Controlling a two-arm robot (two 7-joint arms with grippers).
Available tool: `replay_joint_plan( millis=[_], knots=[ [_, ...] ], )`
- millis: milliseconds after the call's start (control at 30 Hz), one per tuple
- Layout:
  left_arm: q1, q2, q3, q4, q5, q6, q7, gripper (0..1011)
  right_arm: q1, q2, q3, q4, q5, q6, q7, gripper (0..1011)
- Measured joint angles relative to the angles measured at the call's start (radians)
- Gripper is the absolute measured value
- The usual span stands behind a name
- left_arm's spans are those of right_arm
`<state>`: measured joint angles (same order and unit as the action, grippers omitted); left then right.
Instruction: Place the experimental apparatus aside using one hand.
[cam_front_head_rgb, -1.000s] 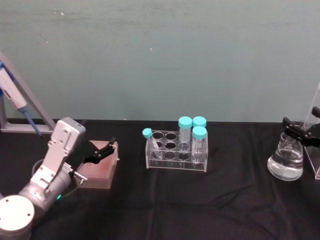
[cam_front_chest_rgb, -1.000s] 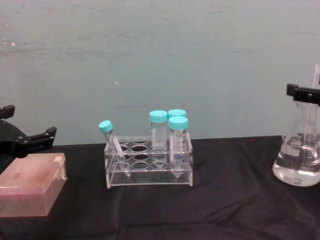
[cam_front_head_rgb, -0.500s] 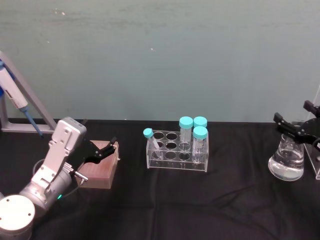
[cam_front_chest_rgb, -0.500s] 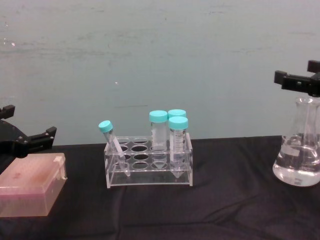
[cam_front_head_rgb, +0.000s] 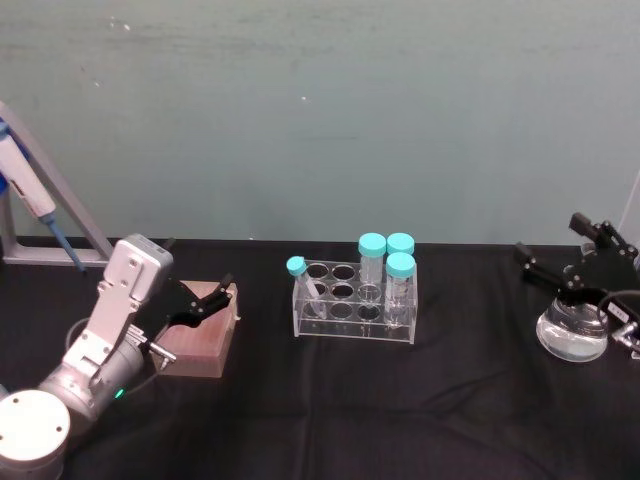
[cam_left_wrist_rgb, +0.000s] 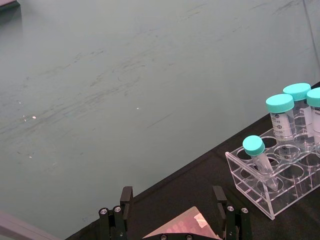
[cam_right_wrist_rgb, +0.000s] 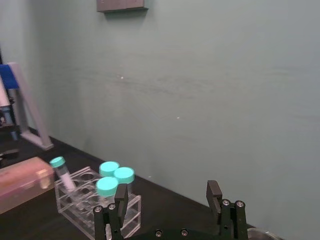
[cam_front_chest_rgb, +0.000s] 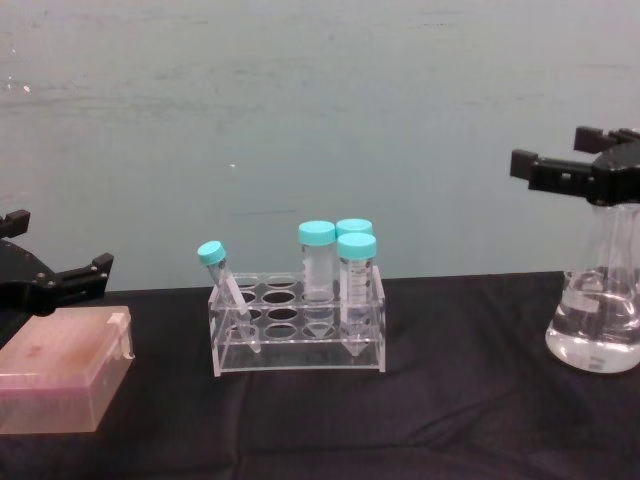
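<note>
Flask (cam_front_head_rgb: 572, 335) on table, just below right gripper (cam_front_head_rgb: 567, 262); jaws apart, empty.

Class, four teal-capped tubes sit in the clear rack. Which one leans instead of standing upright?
The small tube alone at the rack's left end: it tilts, thinner and lower-capped, while the three larger tubes stand upright, clustered at the right end.

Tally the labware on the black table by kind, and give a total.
Teal-capped clear plastic tubes: 4
Clear acrylic tube rack: 1
Conical glass flask with clear liquid: 1
Pink translucent lidded box: 1
Blue-and-white pipette on a grey stand: 1
Total: 8
</note>
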<state>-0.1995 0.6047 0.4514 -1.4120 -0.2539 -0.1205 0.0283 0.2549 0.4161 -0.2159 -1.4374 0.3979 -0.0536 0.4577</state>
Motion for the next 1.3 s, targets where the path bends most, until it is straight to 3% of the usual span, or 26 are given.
replay_joint_plan(
  millis=[500,933,1300],
  knots=[
    [0.0,0.0,0.0,0.0,0.0,0.0,0.0,1000,-0.112,0.06,-0.002,-0.116,0.06,0.064,-0.005,1000],
    [0.0,0.0,0.0,0.0,0.0,0.0,0.0,1000,-0.238,0.092,0.048,-0.196,0.098,0.168,-0.128,1000],
    [0.0,0.0,0.0,0.0,0.0,0.0,0.0,1000,-0.279,0.089,0.082,-0.208,0.08,0.186,-0.185,1000]
  ],
)
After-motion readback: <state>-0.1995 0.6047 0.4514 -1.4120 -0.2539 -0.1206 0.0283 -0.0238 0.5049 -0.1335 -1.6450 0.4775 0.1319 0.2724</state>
